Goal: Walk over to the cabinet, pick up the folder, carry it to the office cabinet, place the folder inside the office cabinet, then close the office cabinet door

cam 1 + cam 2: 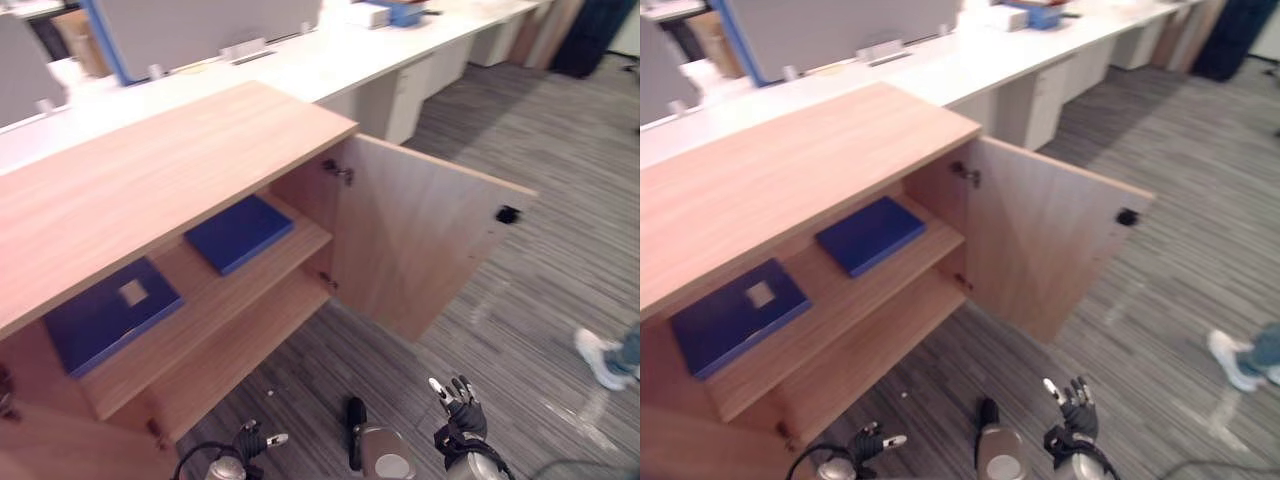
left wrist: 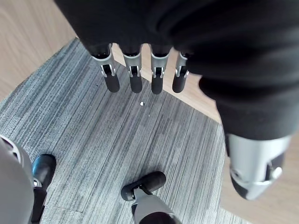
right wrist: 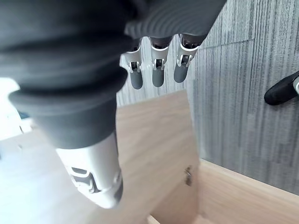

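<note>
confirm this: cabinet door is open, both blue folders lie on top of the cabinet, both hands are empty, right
Not quite. The plain blue folder and the labelled blue folder lie on the shelf inside the cabinet, under its top, as the left eye view shows. The door is open, and the left hand and right hand are empty.

1. Looked like an office: a long row of white desks [image 1: 330, 60] with grey divider screens [image 1: 200, 25].
2. Floor was grey striped carpet [image 1: 540, 130].
3. A low wood cabinet [image 1: 150, 170] held blue folders [image 1: 238, 232].
</note>
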Motion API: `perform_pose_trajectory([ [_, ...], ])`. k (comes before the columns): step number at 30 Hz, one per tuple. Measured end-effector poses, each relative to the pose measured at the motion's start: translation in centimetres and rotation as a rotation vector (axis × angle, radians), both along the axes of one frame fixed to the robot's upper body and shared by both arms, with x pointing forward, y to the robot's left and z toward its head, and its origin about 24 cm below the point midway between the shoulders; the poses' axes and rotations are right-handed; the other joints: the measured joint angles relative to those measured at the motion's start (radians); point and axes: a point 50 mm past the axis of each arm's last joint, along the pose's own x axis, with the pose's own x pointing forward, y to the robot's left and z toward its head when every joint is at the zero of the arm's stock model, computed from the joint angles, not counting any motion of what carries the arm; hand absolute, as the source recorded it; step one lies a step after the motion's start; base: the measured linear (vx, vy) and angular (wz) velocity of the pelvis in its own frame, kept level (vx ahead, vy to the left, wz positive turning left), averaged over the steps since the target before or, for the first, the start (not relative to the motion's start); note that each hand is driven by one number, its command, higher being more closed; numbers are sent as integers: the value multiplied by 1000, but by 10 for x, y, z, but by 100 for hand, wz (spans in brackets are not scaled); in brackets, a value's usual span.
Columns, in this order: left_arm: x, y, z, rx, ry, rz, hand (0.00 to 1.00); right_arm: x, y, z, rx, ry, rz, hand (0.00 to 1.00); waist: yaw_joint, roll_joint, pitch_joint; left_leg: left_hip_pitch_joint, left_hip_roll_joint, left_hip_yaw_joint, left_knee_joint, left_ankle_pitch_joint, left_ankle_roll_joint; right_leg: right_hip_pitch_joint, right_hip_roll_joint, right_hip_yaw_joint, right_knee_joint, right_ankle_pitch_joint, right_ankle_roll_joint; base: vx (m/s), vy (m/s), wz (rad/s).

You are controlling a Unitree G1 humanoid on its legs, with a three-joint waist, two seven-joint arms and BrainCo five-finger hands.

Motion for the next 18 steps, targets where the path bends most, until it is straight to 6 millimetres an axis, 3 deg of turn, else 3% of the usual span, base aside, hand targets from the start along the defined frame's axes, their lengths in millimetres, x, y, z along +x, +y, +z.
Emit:
perform_pose_trajectory([
  [2, -3, 0, -1, -1, 8, 7, 0, -6, -11, 2, -24, -3, -60, 0, -3, -3, -9, 11, 1, 19, 17, -3, -6, 22, -23, -33, 74, -25, 9, 107, -1, -68],
  [4, -3, 5, -1, 5, 8, 31, 0, -1, -14, 5, -31, -17, -83, 0, 3, -5, -10, -16, 32, 16, 108, -1, 0, 29, 33, -3, 2, 21, 4, 117, -45, -106],
  [5, -4, 11, -1, 16, 16, 45, 0, 4, -14, 7, -37, -28, -84, 0, 15, -32, -5, -58, 24, -39, 120, -37, 34, 54, 62, 52, -106, 81, 12, -3, -32, -131],
  [6, -2, 13, 0, 16, 8, 47, 0, 12, -22, 14, -55, -63, -121, 0, 28, -4, -11, -91, 3, -92, -73, 53, 59, 83, 129, 91, -241, 156, 23, -51, -10, -143],
  [7, -3, 12, 0, 12, 6, 50, 0, 16, -25, 16, -58, -76, -140, 0, 42, 2, -9, -80, 6, -76, -82, 93, 16, 74, 134, 86, -224, 123, 12, -68, 0, -108],
  [8, -3, 14, -1, 14, 18, 56, 0, 16, -35, 21, -87, -86, -178, 0, 31, -13, -10, -78, 8, -59, -69, 97, 13, 63, 83, 45, -82, 4, 49, 48, -23, -41],
  [9, -6, 14, -1, 13, 24, 58, 0, 11, -44, 23, -121, -72, -214, 0, 29, -2, -11, -77, 26, -62, -69, 97, 9, 74, 60, 38, -34, -46, 102, 102, -37, -6],
  [10, -8, 15, -2, 11, 27, 69, 0, 10, -47, 23, -135, -66, -219, 0, 33, -2, -14, -78, 36, -60, -67, 100, 3, 87, 56, 37, -40, -54, 120, 162, -52, -2],
  [11, -5, 19, 0, 14, 12, 81, 0, 11, -48, 25, -145, -69, -220, 0, 40, -11, -25, -80, 42, -53, -61, 106, -13, 108, 50, 45, -88, -29, 132, 135, -49, -39],
  [12, -3, 22, 1, 19, 5, 91, 0, 18, -50, 30, -158, -89, -212, 0, 59, -11, -26, -78, 61, -32, -55, 108, -24, 130, 78, 56, -142, -4, 139, 134, -126, -53],
  [15, -4, 20, 0, 9, 10, 97, 0, 42, -54, 46, -208, -157, -175, 0, 73, -5, -26, -92, 110, -27, 9, 112, -52, 192, 126, 75, -252, 40, 105, 82, -169, -38],
  [16, -2, 15, 1, -2, -6, 96, 0, 50, -64, 56, -246, -182, -166, 0, 81, 10, -31, -99, 112, -47, -51, 163, -54, 217, 143, 73, -293, 55, 103, 11, -67, -12],
  [18, -1, 16, 3, -1, -20, 98, 0, 61, -71, 67, -282, -220, -154, 0, 91, 21, -38, -95, 124, -63, -64, 176, -66, 251, 163, 71, -356, 81, 109, 5, -26, 4],
])
